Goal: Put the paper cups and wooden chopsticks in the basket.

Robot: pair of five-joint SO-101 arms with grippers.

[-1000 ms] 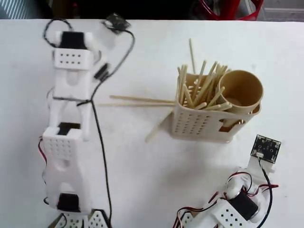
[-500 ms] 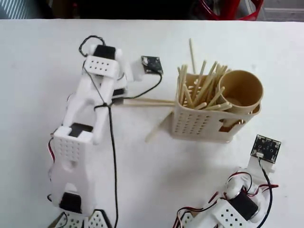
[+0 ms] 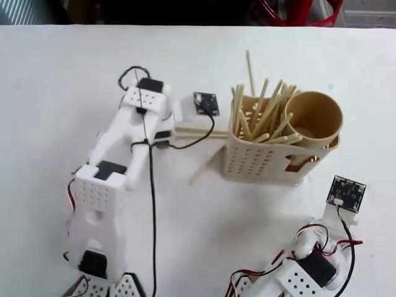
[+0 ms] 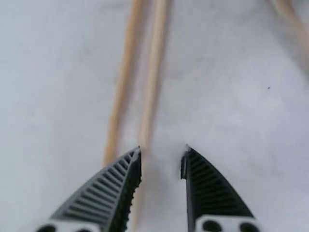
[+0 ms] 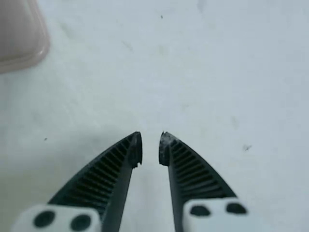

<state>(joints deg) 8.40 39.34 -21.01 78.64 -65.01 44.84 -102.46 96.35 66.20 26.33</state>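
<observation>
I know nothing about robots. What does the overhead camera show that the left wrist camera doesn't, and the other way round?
High view: the cream perforated plastic basket holding a tan paper cup and a bundle of wooden chopsticks, plus the white left arm and right arm.

Left wrist view: the left gripper close up, its dark ribbed fingers open at the near ends of two chopsticks.

Both: that pair of wooden chopsticks lying side by side on the white table.
</observation>
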